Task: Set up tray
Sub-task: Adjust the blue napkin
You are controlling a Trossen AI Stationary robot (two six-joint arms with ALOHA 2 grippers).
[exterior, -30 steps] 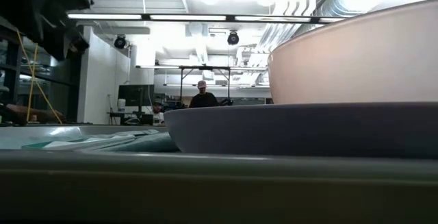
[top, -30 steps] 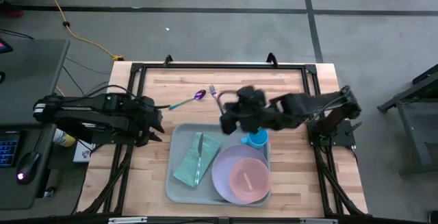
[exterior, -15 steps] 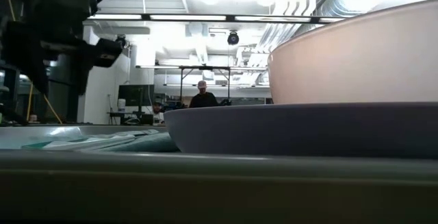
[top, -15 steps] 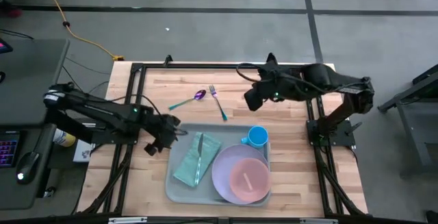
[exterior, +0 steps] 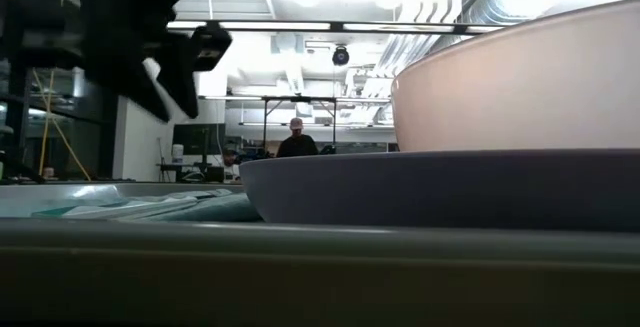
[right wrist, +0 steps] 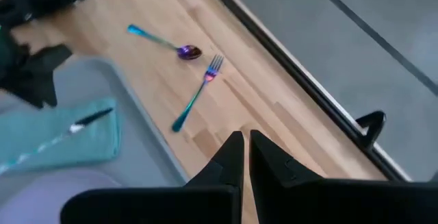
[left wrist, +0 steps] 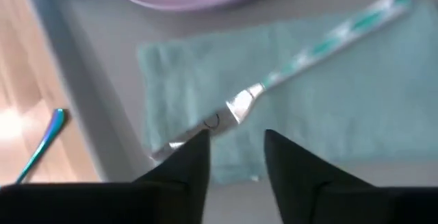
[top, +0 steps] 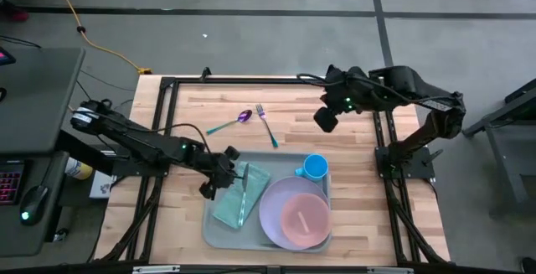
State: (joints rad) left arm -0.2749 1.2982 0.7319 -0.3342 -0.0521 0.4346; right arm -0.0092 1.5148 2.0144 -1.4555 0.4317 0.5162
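The pale grey-green tray [top: 224, 234] lies at the table's near middle. On its left half a teal napkin [top: 237, 200] lies flat, with a knife [left wrist: 311, 49] resting along it. My left gripper [top: 219, 173] hangs over the tray's left rim, open. Its fingers [left wrist: 236, 152] are above the knife's blade end [left wrist: 205, 125], and the low view shows them well clear of the tray. My right gripper [top: 327, 119] is shut and raised over the table's far right part, holding nothing.
On the tray's right half sit a lavender plate [top: 276, 219] with a pink bowl [top: 303, 217] on it and a blue cup [top: 315, 168]. A spoon [top: 230, 123] and a fork [top: 266, 126] lie on bare wood beyond the tray. Black frame rails [top: 251, 80] edge the table.
My left gripper has swung from over the table's left part toward the right, sinking a little and rolling, and now hangs over the tray's left rim by the napkin. My right gripper has drawn away from the blue cup toward the far right. Nothing on the tray has moved.
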